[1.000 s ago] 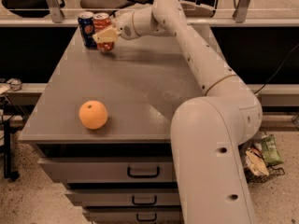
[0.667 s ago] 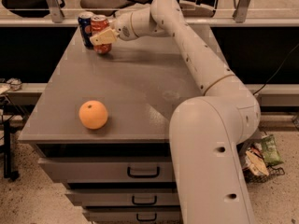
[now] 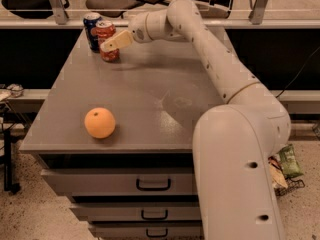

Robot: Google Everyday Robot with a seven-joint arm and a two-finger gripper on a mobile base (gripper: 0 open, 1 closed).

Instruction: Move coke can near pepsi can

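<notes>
The red coke can (image 3: 105,33) stands upright at the far left corner of the grey table (image 3: 145,99). It is right beside the dark blue pepsi can (image 3: 91,30), nearly touching it. My gripper (image 3: 106,44) reaches in from the right and is open around the coke can. One tan finger (image 3: 118,39) lies across the can's front; the other finger is hidden behind the can. The can rests on the tabletop.
An orange (image 3: 99,122) lies near the table's front left. My white arm (image 3: 215,69) crosses the table's right side. Drawers (image 3: 152,184) sit below the tabletop. A rail (image 3: 45,23) runs behind the table, and litter (image 3: 287,161) lies on the floor at right.
My gripper has opened wider around the coke can, close to the pepsi can. The orange has not moved.
</notes>
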